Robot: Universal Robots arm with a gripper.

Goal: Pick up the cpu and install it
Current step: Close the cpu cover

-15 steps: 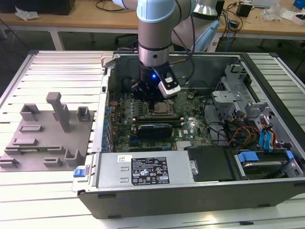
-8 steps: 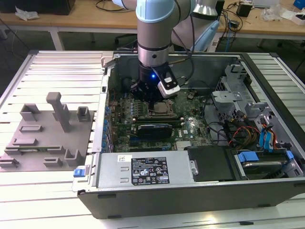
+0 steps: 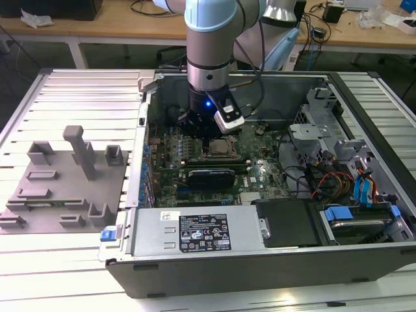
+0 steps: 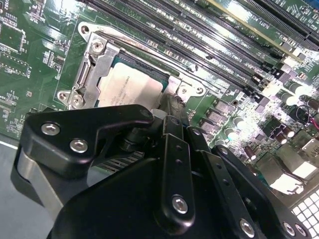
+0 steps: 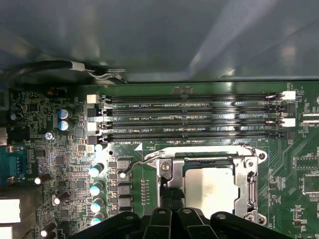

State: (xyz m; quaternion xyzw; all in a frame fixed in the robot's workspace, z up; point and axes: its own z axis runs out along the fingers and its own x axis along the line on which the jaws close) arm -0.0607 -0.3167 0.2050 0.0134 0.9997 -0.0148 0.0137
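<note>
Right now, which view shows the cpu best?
First wrist view: cpu seen nearly square-on in its socket. Second wrist view shows it slanted, partly behind the gripper. Exterior view shows it small, by the arm.

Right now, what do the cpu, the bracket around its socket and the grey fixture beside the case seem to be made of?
The cpu top looks like matte, pale silver metal; it reflects light softly. The socket bracket seems to be bright stamped steel, with shiny edges and screws. The grey fixture looks like matte plastic, perhaps printed: uniform grey, no shine.
</note>
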